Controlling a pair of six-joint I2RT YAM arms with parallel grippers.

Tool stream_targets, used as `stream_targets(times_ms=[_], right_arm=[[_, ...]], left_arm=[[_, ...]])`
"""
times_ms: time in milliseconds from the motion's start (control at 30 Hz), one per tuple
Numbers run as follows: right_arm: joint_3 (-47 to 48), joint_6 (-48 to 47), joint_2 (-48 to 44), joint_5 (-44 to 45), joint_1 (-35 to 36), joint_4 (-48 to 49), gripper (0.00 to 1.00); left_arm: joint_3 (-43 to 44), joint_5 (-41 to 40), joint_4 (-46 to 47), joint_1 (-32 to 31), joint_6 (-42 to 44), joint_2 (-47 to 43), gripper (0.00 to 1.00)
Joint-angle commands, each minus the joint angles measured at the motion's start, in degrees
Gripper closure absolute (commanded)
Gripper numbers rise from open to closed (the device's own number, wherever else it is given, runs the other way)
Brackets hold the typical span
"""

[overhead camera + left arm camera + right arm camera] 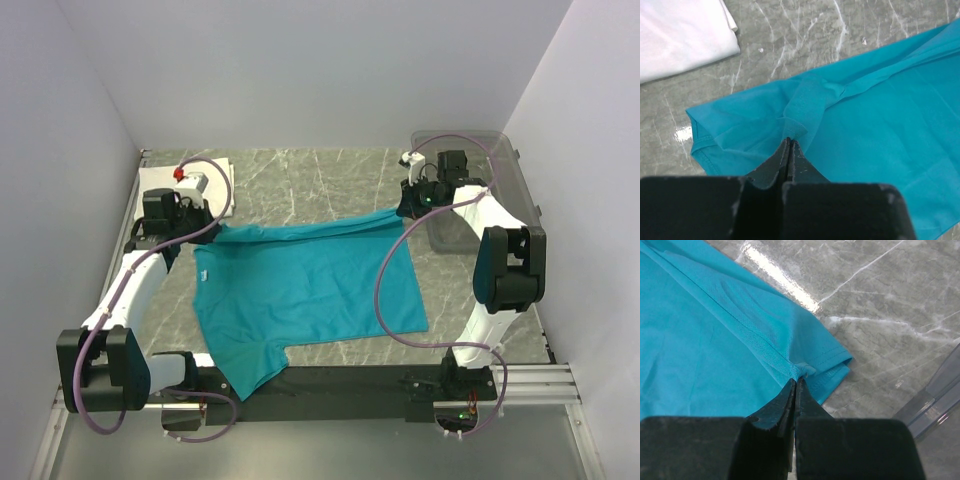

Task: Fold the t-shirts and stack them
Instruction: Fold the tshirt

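Left gripper (788,142): jaws closed on a bunched fold of the tee (300,290), at the cloth's upper left corner in the top view. Fabric puckers up just above the tips in the left wrist view.

Right gripper (796,382): jaws pinched together on the hemmed corner at the tee's upper right in the top view. A small knot of cloth sits at the tips.

Table (320,180): grey, marble-veined, fills the middle of the top view.

Tee: teal, spread over the centre of the top view. Its upper edge runs from one gripper to the other, with a long crease following it. Cannot tell whether that edge is off the table. The body below lies mostly flat. One sleeve points toward the lower left and reaches the dark strip along the bottom of the frame.

Bin (500,150): clear plastic, upper right of the top view, just beside the right gripper. Its corner shows at the right edge of the right wrist view, apart from the tee.

White piece (675,35): folded, upper left of the left wrist view. Bare table lies between it and the tee. In the top view it sits upper left, partly behind the left arm.
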Motion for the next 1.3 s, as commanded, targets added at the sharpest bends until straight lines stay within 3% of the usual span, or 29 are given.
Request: stream_targets(times_ms=[0, 433, 533, 633, 667, 767, 1267], right_arm=[[1.03, -1.23, -0.8, 0.41, -0.23, -0.35, 1.0], [0.5, -4.92, -1.42, 2.08, -0.14, -2.28, 0.98], [-0.2, -7.82, -3.25, 2.0, -0.23, -4.47, 0.8], [-1.08, -10.54, -5.28, 0.94, -0.23, -5.53, 0.68], [-1.17, -11.33, -6.42, -0.02, -0.14, -6.31, 0.59], [0.32, -12.05, -6.95, -2.56, -0.23, -9.13, 0.54], [2.53, -6.69, -0.71, -1.79, 3.46, -12.48, 0.55]], left_arm=[[0.07, 1.89, -1.53, 0.08, 2.8, -1.71, 0.99], [2.44, 1.27, -8.56, -1.23, 6.58, -0.57, 0.99], [3.49, 0.83, -10.93, -4.04, 7.2, -0.21, 0.94], [3.85, -1.01, -12.25, -5.88, 7.72, 0.14, 0.96], [3.59, -1.8, -12.17, -6.06, 7.73, 0.22, 0.96], [3.58, -1.98, -11.99, -6.33, 7.82, 0.84, 0.97], [2.71, -1.1, -11.64, -6.86, 8.52, -0.39, 0.99]])
